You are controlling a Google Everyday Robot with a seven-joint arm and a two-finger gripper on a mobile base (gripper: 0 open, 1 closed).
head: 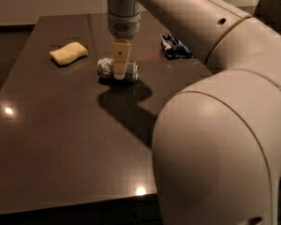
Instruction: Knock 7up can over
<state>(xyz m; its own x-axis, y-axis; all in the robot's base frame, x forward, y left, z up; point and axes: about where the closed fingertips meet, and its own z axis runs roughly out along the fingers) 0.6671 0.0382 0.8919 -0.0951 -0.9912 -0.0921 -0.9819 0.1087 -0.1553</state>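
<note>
The 7up can [106, 68] lies on its side on the dark table [61, 139], silver with green print, its ends pointing left and right. My gripper [120, 69] hangs straight down from the arm over the can's middle. Its tan fingers [121, 55] cover the can's centre and reach down to it.
A pale yellow sponge [68, 53] lies to the left of the can. A dark blue snack bag [176, 48] lies at the back right. My large white arm [225, 125] fills the right side of the view and hides the table there. The table's front edge runs along the bottom.
</note>
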